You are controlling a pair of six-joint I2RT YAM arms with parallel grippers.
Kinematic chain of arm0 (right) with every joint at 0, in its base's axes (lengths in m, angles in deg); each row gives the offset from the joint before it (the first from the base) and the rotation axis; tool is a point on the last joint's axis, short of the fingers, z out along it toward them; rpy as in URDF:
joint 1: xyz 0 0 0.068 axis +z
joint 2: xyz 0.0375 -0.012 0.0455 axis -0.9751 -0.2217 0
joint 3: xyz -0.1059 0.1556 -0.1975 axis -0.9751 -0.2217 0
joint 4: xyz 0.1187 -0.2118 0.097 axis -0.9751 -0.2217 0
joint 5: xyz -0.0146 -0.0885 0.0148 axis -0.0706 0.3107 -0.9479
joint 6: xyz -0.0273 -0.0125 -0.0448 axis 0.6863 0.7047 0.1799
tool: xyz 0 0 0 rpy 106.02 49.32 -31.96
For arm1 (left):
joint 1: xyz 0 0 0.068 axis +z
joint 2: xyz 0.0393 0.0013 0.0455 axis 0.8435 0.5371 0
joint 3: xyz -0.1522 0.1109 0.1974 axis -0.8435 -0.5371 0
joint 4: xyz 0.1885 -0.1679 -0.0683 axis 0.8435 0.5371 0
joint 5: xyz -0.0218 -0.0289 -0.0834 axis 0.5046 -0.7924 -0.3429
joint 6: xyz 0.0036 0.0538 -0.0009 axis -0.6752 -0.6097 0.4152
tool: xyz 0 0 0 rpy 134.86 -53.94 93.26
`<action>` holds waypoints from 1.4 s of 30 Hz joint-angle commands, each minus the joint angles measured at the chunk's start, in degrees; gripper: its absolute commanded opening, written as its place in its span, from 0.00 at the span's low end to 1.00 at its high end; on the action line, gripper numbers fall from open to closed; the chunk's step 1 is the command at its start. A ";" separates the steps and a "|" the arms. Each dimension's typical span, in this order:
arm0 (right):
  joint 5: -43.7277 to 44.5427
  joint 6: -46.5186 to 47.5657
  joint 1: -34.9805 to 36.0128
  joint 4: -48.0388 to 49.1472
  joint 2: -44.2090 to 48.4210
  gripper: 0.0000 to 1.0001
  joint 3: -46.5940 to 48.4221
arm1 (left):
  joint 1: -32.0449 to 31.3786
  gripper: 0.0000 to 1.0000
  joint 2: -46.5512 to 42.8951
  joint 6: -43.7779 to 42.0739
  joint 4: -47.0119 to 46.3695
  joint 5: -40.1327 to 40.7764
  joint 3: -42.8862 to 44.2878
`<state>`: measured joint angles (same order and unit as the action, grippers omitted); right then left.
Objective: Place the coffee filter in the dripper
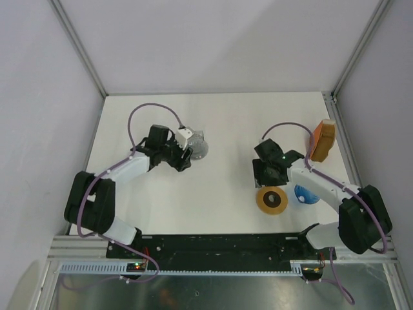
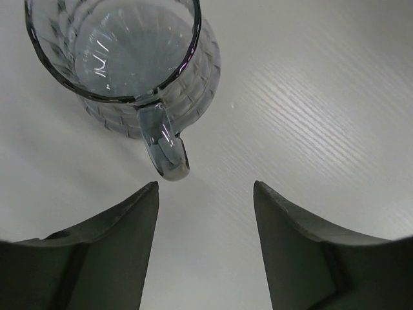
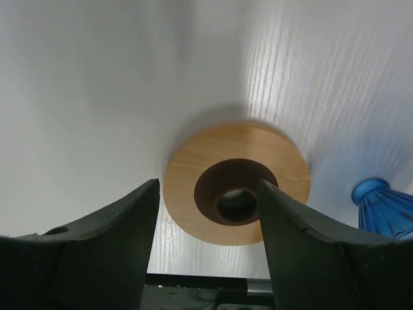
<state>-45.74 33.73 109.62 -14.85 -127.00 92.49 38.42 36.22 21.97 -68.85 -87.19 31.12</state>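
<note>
This looks like a robotics lab test booth, not a home: a white table (image 1: 219,129) is boxed in by plain white panels (image 1: 219,39) on metal posts (image 1: 77,45), with two robot arms (image 1: 122,171) bolted to a black base plate (image 1: 219,245) (purple cables (image 1: 151,106) looping loose).

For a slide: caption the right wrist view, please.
Open right gripper above the wooden disc, blue dripper at the right edge.

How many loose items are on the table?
4: glass jug on the left, amber disc near right, blue dripper beside it, coffee filter at right edge. More could be hidden.
</note>
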 commanded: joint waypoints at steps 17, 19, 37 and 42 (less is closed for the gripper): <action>-1.25 -4.75 -2.48 2.54 5.28 0.55 -7.75 | -0.09 0.35 8.89 -5.32 -5.35 3.74 5.81; -1.23 -4.91 -2.42 1.70 5.94 0.55 -7.75 | -0.01 0.30 9.44 -6.40 -5.65 3.52 6.00; 2.01 -9.55 4.30 -0.88 3.64 0.49 -9.11 | 0.02 0.00 0.48 -26.87 -1.34 -13.87 -2.78; 0.35 -8.79 3.26 2.95 1.72 0.43 -10.62 | 0.01 0.01 2.29 -26.78 0.59 -14.63 -1.79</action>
<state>-45.54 25.49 113.64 -15.37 -124.01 83.07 38.42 39.12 -2.18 -68.20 -97.29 27.90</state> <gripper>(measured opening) 0.453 0.212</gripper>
